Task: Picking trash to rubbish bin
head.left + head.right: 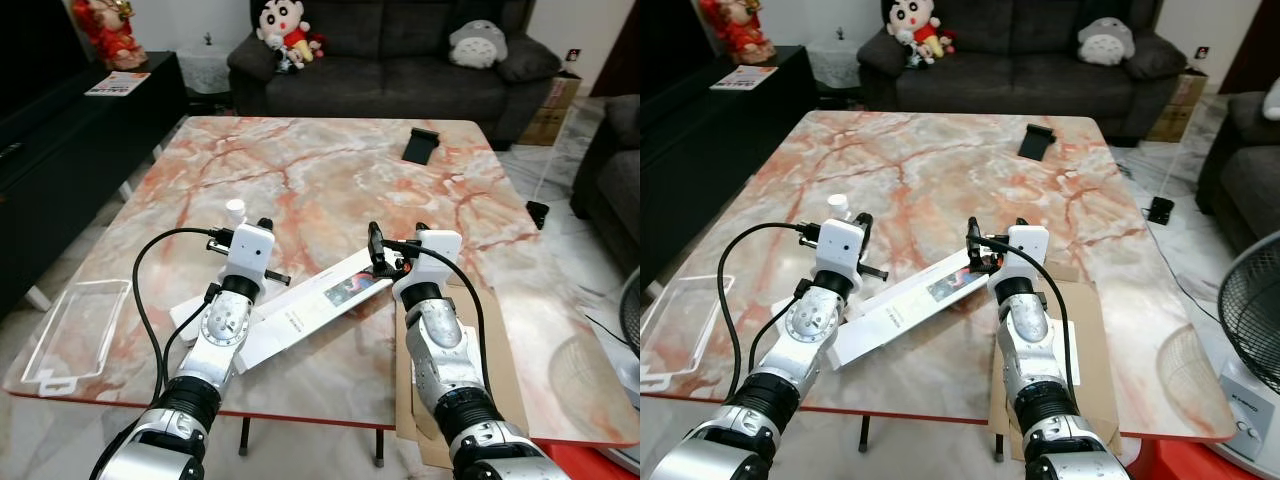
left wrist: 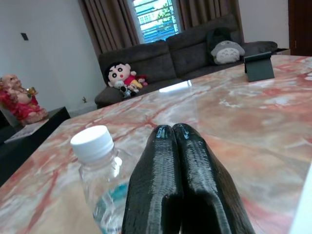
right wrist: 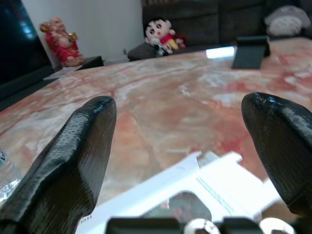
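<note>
A long white carton (image 1: 305,312), flat and narrow with a small dark printed picture near its far end, lies aslant on the near part of the marble table (image 1: 330,170), between the two arms. One clear plastic bottle (image 2: 100,178) with a white cap stands just left of the left gripper (image 2: 181,161), whose two black fingers are pressed together and hold nothing. The right gripper (image 3: 187,146) hovers over the carton's far right end with its fingers spread wide, the carton lying below the gap. One clear plastic tray (image 1: 78,330) rests at the table's near left corner. One dark phone stand (image 1: 421,145) sits far right on the table. Flat brown cardboard (image 1: 1087,345) lies under the right arm at the near right edge. Beyond, one dark sofa (image 1: 400,70) carries several plush toys.
</note>
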Robot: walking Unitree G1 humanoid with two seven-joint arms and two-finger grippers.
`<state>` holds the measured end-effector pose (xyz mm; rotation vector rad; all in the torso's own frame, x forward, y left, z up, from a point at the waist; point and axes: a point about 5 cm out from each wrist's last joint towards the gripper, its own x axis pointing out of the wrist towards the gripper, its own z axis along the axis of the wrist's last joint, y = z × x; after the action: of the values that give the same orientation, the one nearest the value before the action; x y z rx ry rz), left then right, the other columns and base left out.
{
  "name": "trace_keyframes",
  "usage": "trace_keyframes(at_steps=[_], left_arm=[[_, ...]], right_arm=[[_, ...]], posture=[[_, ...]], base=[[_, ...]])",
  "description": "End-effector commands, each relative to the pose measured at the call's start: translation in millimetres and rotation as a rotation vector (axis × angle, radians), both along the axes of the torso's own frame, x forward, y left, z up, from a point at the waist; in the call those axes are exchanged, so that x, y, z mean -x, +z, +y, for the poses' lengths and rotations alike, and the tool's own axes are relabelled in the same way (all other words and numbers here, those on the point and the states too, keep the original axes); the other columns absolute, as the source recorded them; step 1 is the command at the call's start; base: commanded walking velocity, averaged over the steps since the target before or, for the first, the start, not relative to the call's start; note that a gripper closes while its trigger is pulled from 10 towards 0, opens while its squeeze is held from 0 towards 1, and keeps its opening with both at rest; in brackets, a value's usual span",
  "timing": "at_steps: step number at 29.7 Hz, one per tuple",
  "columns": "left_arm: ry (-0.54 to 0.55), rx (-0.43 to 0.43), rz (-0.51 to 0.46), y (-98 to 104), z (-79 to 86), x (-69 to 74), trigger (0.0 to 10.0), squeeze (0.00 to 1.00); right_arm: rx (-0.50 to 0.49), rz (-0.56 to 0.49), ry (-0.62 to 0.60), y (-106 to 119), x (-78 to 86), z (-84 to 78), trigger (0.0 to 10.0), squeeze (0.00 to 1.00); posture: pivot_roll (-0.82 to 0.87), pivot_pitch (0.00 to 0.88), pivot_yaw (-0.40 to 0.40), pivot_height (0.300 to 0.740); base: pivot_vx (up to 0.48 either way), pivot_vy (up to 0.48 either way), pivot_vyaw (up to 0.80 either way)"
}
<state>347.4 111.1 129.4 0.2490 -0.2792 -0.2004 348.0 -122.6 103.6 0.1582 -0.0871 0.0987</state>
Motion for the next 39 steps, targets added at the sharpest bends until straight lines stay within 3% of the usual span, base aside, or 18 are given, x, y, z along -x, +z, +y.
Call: trace_keyframes(at_steps=[1,4,8,9,10,19,32,33,34,35,36,39], left_arm=[[-0.036,-0.036,-0.005,3.5,-6.9,-2.0,10.0,0.0],[-0.057,-0.058,0.005,2.9,-7.9,-2.6,10.0,0.0],[-0.059,-0.065,0.004,5.3,-6.5,-4.8,10.0,0.0],[-0.058,-0.066,0.003,6.3,-6.3,-5.7,10.0,0.0],[-0.058,-0.067,0.001,6.9,-6.4,-6.1,10.0,0.0],[-0.072,-0.063,-0.002,8.4,-10.5,-6.4,10.0,0.0],[-0.079,-0.066,0.014,7.2,-13.9,-8.2,10.0,0.0],[-0.084,-0.069,0.018,6.5,-13.6,-8.0,10.0,0.0],[-0.086,-0.07,0.019,6.2,-13.4,-7.9,10.0,0.0],[-0.087,-0.071,0.019,6.1,-13.2,-7.8,10.0,0.0],[-0.089,-0.073,0.02,6.0,-13.1,-7.8,10.0,0.0],[-0.09,-0.071,0.021,7.1,-13.0,-9.0,10.0,0.0]], right_arm=[[-0.039,0.016,-0.01,0.1,-1.5,-0.7,10.0,0.0],[-0.107,0.093,-0.058,-5.3,-3.0,0.0,10.0,0.0],[-0.126,0.172,-0.064,-10.9,-4.0,3.9,10.0,0.0],[-0.147,0.181,-0.06,-11.2,-4.3,5.2,10.0,0.71],[-0.166,0.179,-0.05,-10.3,-4.5,6.5,10.0,1.0],[-0.264,0.237,-0.022,-0.2,-11.3,12.6,10.0,1.0],[-0.205,0.311,-0.012,7.8,-16.7,13.4,10.0,1.0],[-0.194,0.336,-0.016,8.6,-16.6,13.8,10.0,0.96],[-0.189,0.344,-0.021,8.8,-16.4,13.8,10.0,0.49],[-0.186,0.349,-0.025,8.9,-16.3,13.7,10.0,0.49],[-0.183,0.345,-0.03,10.0,-15.7,13.5,10.0,0.0],[-0.181,0.334,-0.039,13.3,-16.0,12.3,10.0,0.0]], posture=[[-0.04,0.025,0.013,0.74],[-0.05,0.041,0.038,0.74],[-0.05,0.043,0.046,0.74],[-0.05,0.042,0.044,0.74],[-0.04,0.04,0.045,0.74],[-0.05,0.027,0.044,0.74],[-0.04,0.008,0.026,0.74],[-0.05,0.007,0.03,0.74],[-0.05,0.007,0.03,0.74],[-0.05,0.007,0.03,0.74],[-0.05,0.007,0.03,0.74],[-0.05,0.014,0.039,0.74]], base=[[0.0,0.0,0.0],[0.0,0.0,0.0],[0.0,0.0,0.0],[0.0,0.0,0.0],[0.0,0.0,0.0],[0.0,0.0,0.0],[0.0,0.0,0.0],[0.0,0.0,0.0],[0.0,0.0,0.0],[0.0,0.0,0.0],[0.0,0.0,0.0],[0.0,0.0,0.0]])
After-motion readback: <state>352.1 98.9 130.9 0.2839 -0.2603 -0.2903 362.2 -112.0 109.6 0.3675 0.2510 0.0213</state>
